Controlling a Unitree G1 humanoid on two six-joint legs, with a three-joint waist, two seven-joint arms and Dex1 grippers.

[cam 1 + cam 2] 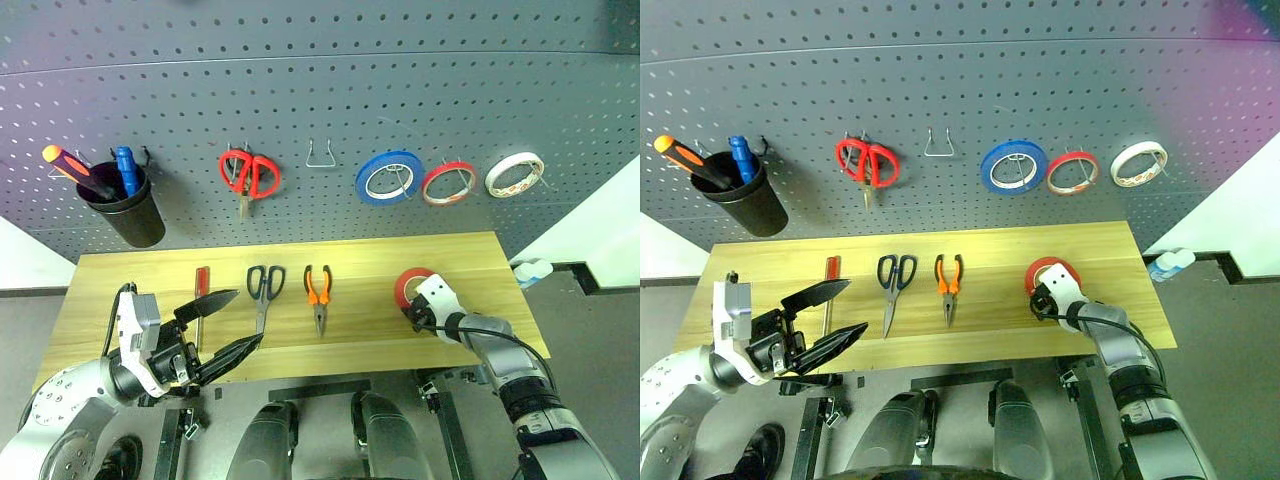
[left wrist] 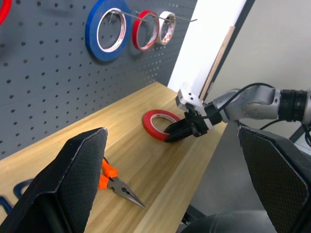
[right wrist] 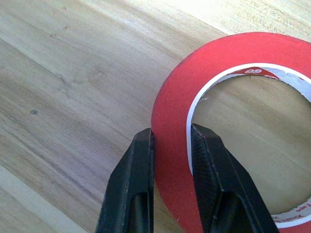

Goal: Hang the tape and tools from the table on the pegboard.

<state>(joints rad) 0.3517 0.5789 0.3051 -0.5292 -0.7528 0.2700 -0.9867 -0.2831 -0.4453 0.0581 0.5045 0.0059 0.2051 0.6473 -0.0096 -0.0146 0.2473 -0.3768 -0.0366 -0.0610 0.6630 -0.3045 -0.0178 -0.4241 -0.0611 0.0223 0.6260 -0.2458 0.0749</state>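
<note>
Your right gripper (image 3: 171, 145) pinches the tape's (image 3: 233, 121) wall, ready to lift; your left gripper (image 1: 228, 322) waits wide open, empty.

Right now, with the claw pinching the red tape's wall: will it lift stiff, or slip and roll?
The red tape likely lifts stiff: a solid wound ring. The right claw pinches only its wall, so it may swing. Round, so probably rolls if dropped on edge onto the table.

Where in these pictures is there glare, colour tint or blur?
Right wrist view: bright glare washes out the table beyond the tape. Right eye view: a purple tint on the pegboard. Left wrist view: the near fingers are sharp.
</note>
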